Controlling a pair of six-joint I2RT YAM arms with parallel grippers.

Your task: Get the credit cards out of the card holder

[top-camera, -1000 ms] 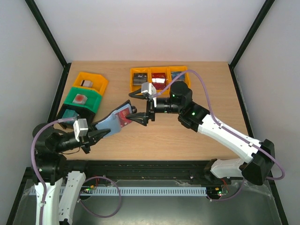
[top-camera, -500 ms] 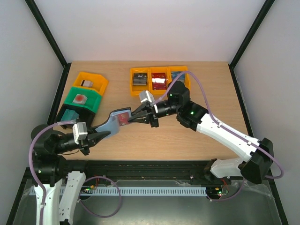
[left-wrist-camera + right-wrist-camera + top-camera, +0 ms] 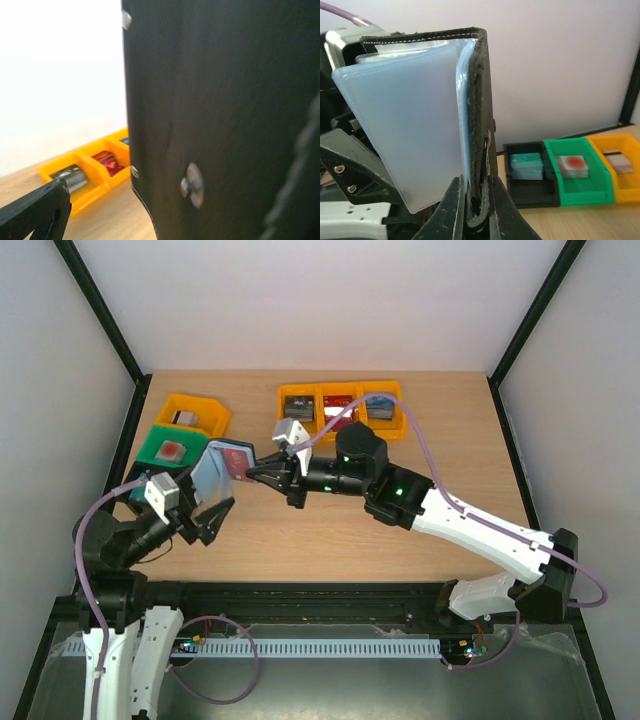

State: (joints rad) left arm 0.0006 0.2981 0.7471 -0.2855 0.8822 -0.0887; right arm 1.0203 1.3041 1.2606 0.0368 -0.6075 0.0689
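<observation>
The black card holder (image 3: 215, 468) hangs in the air, open, with its grey-blue pockets (image 3: 410, 125) fanned out. My right gripper (image 3: 258, 472) is shut on the lower edge of its black cover (image 3: 485, 125), one finger on each side. A reddish credit card (image 3: 238, 462) shows in a pocket. My left gripper (image 3: 208, 520) stands open just below and in front of the holder, no longer gripping it. In the left wrist view the holder's black outside with its snap stud (image 3: 192, 185) fills most of the picture, and one fingertip (image 3: 37, 210) shows at the lower left.
A yellow three-part tray (image 3: 280, 412) at the back middle holds grey, red and bluish cards. At the left stand a yellow bin (image 3: 212, 412), a green bin (image 3: 195, 448) and a black bin (image 3: 135, 485), each with a card in it. Black frame posts stand at the table's sides.
My right gripper closed on the card holder and carried it left and up. My left gripper let go of it and opened.
</observation>
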